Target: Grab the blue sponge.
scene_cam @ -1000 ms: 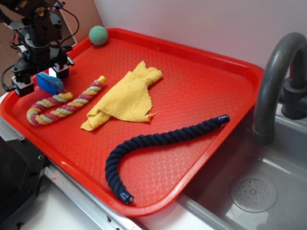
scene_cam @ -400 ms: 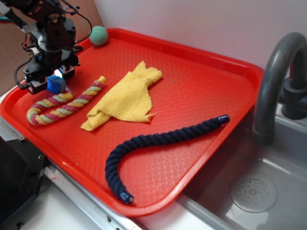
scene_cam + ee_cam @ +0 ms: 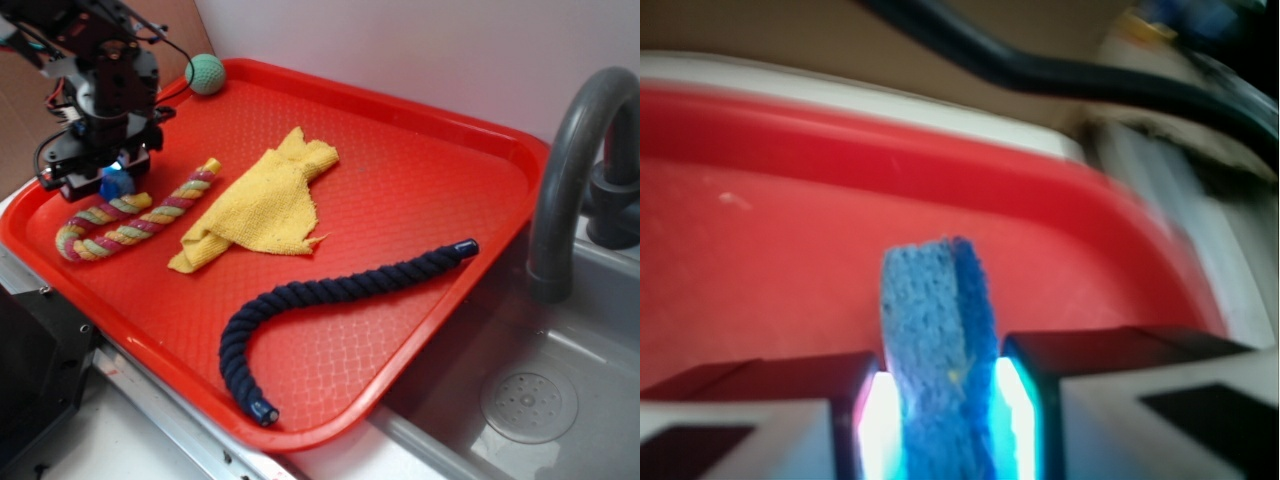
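Note:
The blue sponge (image 3: 938, 350) is pinched upright between my two fingers in the wrist view, squeezed narrow, its top sticking out past the fingertips (image 3: 855, 385). In the exterior view my gripper (image 3: 112, 178) sits at the tray's far left corner, shut on the sponge (image 3: 115, 184), of which only a small blue patch shows under the black arm. The sponge appears slightly off the red tray (image 3: 420, 170); contact with the tray cannot be told.
A striped pastel rope (image 3: 130, 218) lies just right of my gripper. A yellow cloth (image 3: 262, 200) is mid-tray, a dark navy rope (image 3: 330, 300) near the front, a green ball (image 3: 206, 73) at the back corner. A sink with grey faucet (image 3: 570, 170) lies right.
The fingers closed on the blue sponge, squeezing it from a wide block to a narrow patch. The arm shifted slightly right with it.

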Controlling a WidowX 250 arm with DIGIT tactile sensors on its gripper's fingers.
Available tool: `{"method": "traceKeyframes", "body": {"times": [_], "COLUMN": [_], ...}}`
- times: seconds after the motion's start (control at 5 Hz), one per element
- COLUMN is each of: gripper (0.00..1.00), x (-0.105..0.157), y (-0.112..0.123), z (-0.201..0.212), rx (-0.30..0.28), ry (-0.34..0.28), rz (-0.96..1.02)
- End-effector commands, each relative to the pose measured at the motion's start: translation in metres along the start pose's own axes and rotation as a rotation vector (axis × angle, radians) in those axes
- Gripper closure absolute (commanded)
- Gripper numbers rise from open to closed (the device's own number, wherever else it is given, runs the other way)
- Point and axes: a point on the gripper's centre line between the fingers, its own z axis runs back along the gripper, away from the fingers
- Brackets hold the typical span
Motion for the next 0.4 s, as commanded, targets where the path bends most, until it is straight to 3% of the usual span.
{"method": "traceKeyframes", "body": {"times": [0.0,0.2], "gripper": [1.00,1.00], "x": [0.036,0.040], "y": [0.024,0.017], "z": [0.095,0.133], "rx": [-0.320,-0.476], "ry": [0.000,0.113], "rz": [-0.137,-0.356]}}
